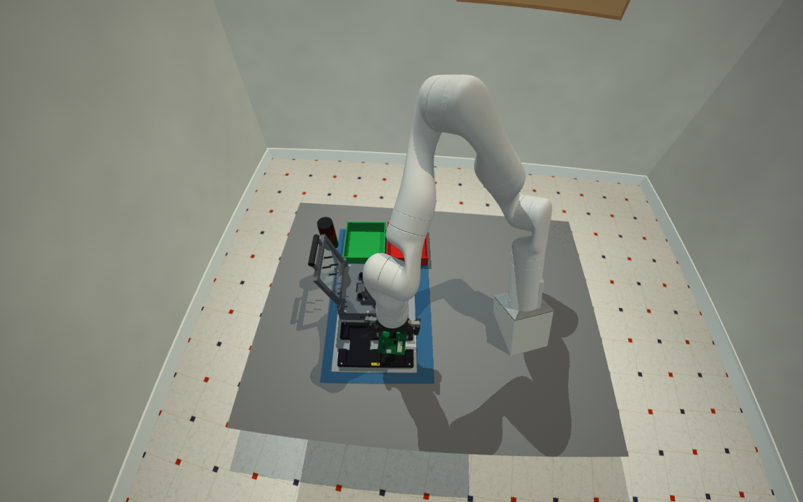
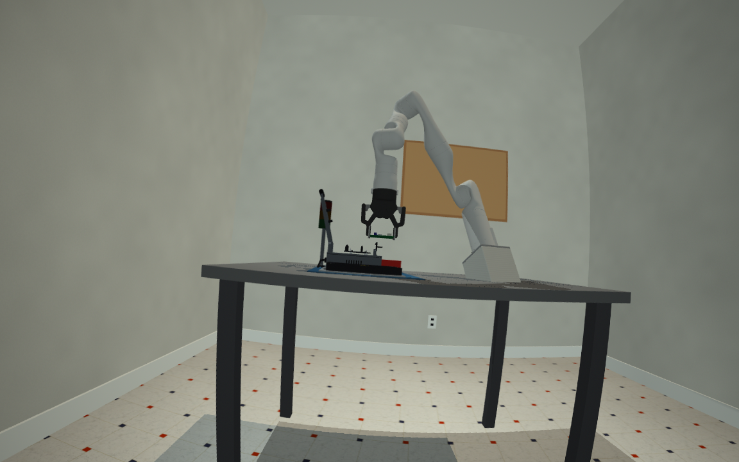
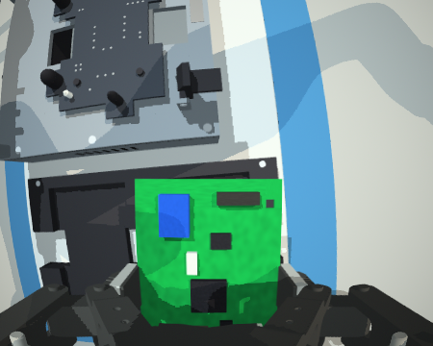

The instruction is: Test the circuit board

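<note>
one green circuit board (image 3: 211,250) sits between my fingers, held flat by its two side edges, component side toward my wrist camera, well above the table. my fingers stand wide because the board is wide, and they are clamped on it. on its face, from left to right, i see a blue block, a small white connector near the middle with black chips above and below it, and a long dark part at the upper right.

in the top view, going left to right: a dark signal light (image 1: 327,229) stands at the far left of the blue mat (image 1: 424,349), the raised lid (image 1: 326,275) leans up beside it, then comes the green bin (image 1: 364,242), then the red bin (image 1: 399,251), mostly hidden behind my arm. lower in that frame the grey tester (image 1: 354,298) lies just above the black tray (image 1: 360,355), and my gripper (image 1: 392,344) hangs over the tray's right part with the board in it.

from my wrist, the tester fills the upper left with its dark bed and black posts showing, the tray lies across the middle under the board, and the blue mat curves down the right side.

in the side view the board hangs level under my gripper (image 2: 382,232), above the tester's right end.
</note>
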{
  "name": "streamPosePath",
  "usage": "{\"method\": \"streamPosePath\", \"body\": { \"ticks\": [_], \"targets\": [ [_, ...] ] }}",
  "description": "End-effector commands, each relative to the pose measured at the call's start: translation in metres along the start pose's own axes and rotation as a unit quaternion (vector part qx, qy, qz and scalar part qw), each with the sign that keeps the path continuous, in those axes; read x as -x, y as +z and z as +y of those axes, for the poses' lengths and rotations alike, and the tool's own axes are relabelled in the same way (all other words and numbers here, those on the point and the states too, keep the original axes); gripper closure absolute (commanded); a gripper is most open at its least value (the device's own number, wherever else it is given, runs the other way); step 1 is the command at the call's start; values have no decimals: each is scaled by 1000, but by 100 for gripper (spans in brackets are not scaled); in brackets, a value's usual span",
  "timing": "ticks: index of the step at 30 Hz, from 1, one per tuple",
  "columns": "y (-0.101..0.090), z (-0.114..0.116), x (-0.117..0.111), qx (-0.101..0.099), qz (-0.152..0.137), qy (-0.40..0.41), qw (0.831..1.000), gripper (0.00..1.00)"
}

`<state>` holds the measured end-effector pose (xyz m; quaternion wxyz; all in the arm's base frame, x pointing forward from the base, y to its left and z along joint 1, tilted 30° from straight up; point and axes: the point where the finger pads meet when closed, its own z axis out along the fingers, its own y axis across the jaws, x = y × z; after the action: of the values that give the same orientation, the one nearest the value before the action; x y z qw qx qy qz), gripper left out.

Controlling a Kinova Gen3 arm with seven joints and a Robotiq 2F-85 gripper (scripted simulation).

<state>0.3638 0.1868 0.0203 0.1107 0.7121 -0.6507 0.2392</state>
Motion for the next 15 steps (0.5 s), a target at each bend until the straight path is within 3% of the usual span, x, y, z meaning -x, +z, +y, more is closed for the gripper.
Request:
{"method": "streamPosePath", "body": {
  "ticks": [1, 15],
  "targets": [
    [0, -1, 0, 0, -1, -7, 1000, 23],
    [0, -1, 0, 0, -1, -40, 999, 23]
  ]
}}
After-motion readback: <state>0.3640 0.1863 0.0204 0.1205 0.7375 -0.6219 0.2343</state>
